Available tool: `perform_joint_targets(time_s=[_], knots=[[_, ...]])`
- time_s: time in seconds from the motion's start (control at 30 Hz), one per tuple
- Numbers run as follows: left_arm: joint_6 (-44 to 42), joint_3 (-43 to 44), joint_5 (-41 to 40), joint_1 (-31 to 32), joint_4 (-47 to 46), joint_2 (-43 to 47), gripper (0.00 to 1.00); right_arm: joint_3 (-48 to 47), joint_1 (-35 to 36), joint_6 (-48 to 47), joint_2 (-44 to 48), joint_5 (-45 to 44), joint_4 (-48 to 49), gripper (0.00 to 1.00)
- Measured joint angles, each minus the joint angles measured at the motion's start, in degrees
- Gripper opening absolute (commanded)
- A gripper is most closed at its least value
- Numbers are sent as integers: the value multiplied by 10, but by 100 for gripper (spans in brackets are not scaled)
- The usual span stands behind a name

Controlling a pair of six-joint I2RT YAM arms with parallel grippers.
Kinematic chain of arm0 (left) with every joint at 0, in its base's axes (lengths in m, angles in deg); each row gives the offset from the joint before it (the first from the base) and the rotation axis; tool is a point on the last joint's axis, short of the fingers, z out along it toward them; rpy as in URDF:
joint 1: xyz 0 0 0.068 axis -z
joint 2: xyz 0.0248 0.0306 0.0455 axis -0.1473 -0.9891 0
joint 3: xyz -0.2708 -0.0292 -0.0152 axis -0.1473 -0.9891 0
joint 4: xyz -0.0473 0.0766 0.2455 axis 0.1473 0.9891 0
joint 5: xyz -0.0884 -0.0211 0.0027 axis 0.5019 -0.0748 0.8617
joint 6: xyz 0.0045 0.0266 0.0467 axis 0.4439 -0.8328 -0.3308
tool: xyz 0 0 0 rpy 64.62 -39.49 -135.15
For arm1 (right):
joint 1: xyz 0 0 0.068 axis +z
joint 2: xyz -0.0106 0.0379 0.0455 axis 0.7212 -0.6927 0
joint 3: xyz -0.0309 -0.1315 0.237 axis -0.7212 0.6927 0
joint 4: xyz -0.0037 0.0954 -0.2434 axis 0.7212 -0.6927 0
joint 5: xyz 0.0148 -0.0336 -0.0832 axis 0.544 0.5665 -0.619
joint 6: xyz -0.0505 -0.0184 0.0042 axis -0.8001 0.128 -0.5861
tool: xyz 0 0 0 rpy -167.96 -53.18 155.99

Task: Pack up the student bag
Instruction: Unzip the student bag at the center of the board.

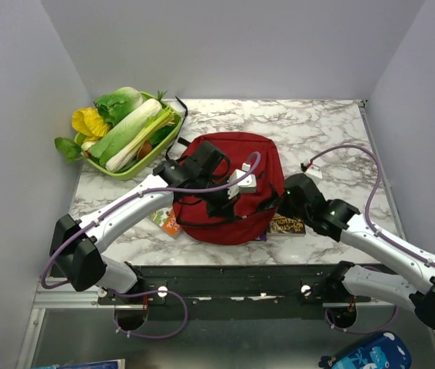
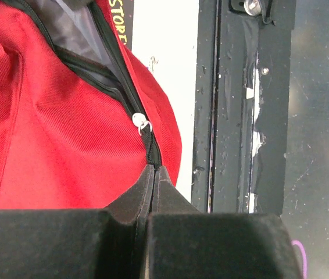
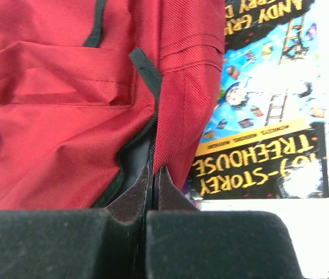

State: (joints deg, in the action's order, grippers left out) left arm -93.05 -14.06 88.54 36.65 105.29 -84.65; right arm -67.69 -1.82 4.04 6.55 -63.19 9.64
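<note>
- The student bag [image 1: 233, 154], a big dark-red cloth backpack with black zips and a grey lining, lies flat near the middle of the white marble table [image 1: 317, 131], a little toward 6 o'clock.
- The left gripper [image 2: 154, 170] has its two black fingers pressed tight together on the bag's zip edge. This is at about 6 o'clock on the bag, just below the small silver zip pull [image 2: 142, 123].
- The right gripper [image 3: 154, 170] has its fingers together too. They pinch a fold of red cloth beside the open zip, at about 4 o'clock on the bag.
- I think each arm grabs one side of the bag's mouth so the two can pull it wide, like opening a sack.
- The grey lining [image 2: 74, 23] shows, so the zip is partly open.
- A bright paperback book with yellow "Treehouse" letters [image 3: 257, 128] lies flat, tucked partly under the bag at 4 o'clock.
- A thin orange and white thing [image 1: 169, 221], maybe another book, peeks out at 8 o'clock. Both lie close to the bag, likely so they are easy to slide in.
- A lime-green plastic basket [image 1: 173, 123] of toy vegetables sits at 10 o'clock on the table, out of the arms' way.
</note>
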Motion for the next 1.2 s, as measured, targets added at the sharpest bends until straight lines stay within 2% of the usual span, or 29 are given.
perform_joint_targets(time_s=[0.53, 0.73, 0.9, 0.93, 1.07, 1.13, 1.17, 1.2], knots=[[-13, -105, -49, -6, -10, 15, 0, -41, -176, -106, -100, 24, 2, 1], [-27, -132, -82, -21, 1, 62, 0, -56, -200, -128, -122, 21, 2, 1], [-28, -148, -151, -35, -5, 97, 0, -57, -211, -141, -143, 12, 2, 1], [-28, -155, -170, -39, -10, 99, 0, -57, -214, -143, -145, 10, 2, 4], [-26, -175, -236, -82, -22, 90, 0, -57, -221, -152, -145, 9, 2, 36], [-26, -176, -247, -109, -26, 79, 0, -57, -223, -160, -140, 10, 2, 42], [-26, -176, -250, -118, -27, 75, 0, -57, -223, -165, -132, 14, 2, 50], [-25, -176, -252, -127, -28, 73, 0, -57, -224, -170, -123, 17, 2, 53]])
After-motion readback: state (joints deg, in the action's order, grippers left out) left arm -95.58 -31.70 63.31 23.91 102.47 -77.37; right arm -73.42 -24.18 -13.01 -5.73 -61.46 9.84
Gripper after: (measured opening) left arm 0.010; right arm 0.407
